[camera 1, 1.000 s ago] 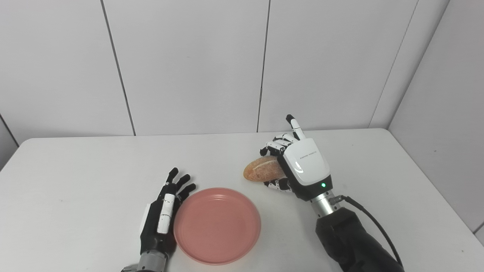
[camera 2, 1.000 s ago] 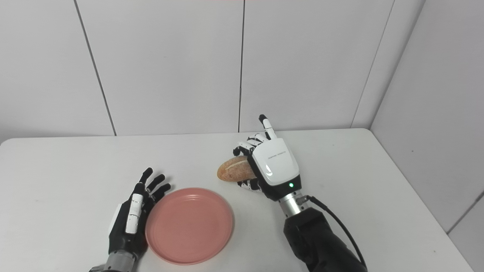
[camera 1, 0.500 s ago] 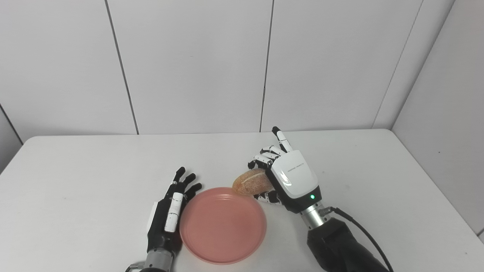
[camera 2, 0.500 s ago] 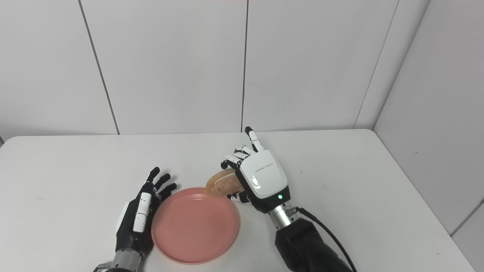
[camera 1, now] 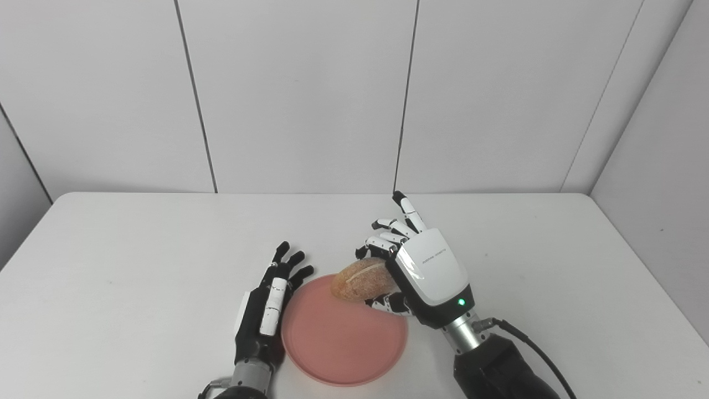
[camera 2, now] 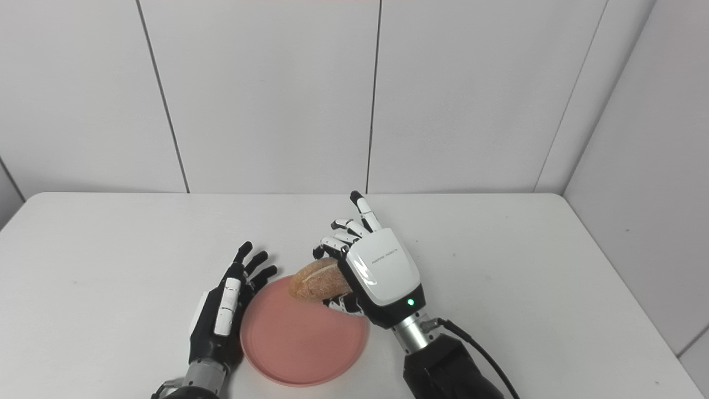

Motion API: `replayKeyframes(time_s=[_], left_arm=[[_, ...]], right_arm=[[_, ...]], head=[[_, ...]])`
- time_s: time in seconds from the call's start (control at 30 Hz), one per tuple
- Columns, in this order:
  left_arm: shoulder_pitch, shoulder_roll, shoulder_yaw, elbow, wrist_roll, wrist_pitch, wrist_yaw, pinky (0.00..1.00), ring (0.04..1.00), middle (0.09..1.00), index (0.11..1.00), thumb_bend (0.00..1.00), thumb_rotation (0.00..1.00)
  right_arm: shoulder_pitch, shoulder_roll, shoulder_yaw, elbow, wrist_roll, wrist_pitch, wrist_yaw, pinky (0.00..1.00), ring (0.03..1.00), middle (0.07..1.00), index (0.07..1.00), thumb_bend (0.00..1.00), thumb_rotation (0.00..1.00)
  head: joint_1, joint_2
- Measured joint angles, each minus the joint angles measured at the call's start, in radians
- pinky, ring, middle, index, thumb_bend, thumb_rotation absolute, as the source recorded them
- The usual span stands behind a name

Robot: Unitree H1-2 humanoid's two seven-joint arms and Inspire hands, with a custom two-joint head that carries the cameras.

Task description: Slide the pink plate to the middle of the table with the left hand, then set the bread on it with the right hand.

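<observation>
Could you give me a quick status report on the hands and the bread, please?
Right hand shut on bread, over pink plate's far rim. Left hand open beside plate. Nothing in the way.

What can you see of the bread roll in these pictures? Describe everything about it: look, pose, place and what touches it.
The bread is a small oval roll, golden brown with a speckled crust and a pale slit along its top. It lies roughly level, its free end pointing left. The right hand is shut on its right end, fingers over the top and thumb beneath. It sits over the far right rim of the pink plate; whether it touches the plate cannot be told. The left hand is clear of it.
</observation>
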Motion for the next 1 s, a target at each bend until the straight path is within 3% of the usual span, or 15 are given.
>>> replayKeyframes(time_s=[0.6, 1.0], left_arm=[[0.000, -0.008, -0.020, -0.003, 0.047, 0.007, 0.030, 0.88, 0.787, 0.873, 0.912, 0.79, 0.85], [0.000, -0.013, -0.035, -0.016, 0.069, 0.033, 0.043, 0.89, 0.798, 0.870, 0.923, 0.80, 0.88]], right_arm=[[0.029, 0.012, 0.000, -0.021, 0.034, -0.044, 0.069, 1.00, 0.834, 0.481, 0.486, 0.53, 0.00], [0.030, 0.040, -0.008, -0.021, 0.103, -0.037, 0.256, 1.00, 0.820, 0.471, 0.492, 0.53, 0.00]], head=[[0.066, 0.037], [0.086, 0.055]])
